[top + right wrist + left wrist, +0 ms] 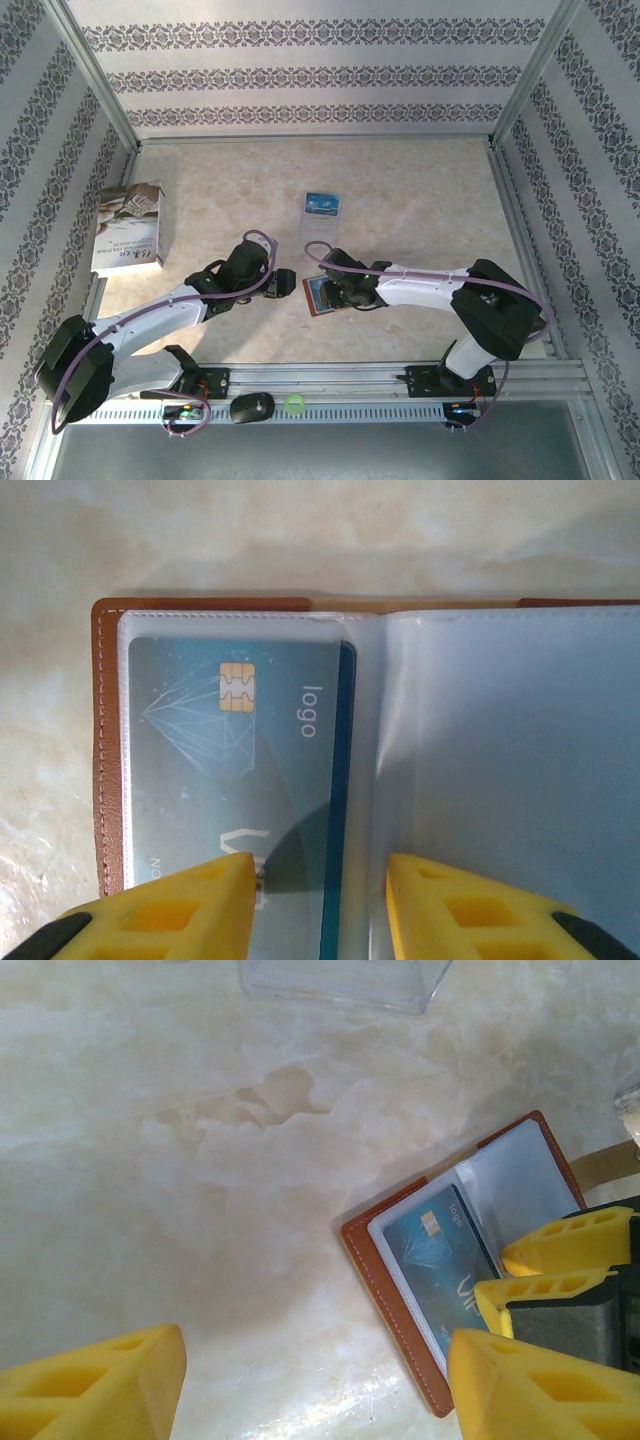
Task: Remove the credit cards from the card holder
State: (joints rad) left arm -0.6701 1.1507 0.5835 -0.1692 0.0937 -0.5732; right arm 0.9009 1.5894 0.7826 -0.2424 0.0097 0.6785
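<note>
Card holder (100,740) lies open, blue chip card (230,750) under clear sleeve (230,620).

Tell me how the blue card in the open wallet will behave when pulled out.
The blue card lies flat with straight edges: probably stiff and light. The clear sleeve fits it snugly, so it may drag. The thin card holder looks light, so it might slide along.
</note>
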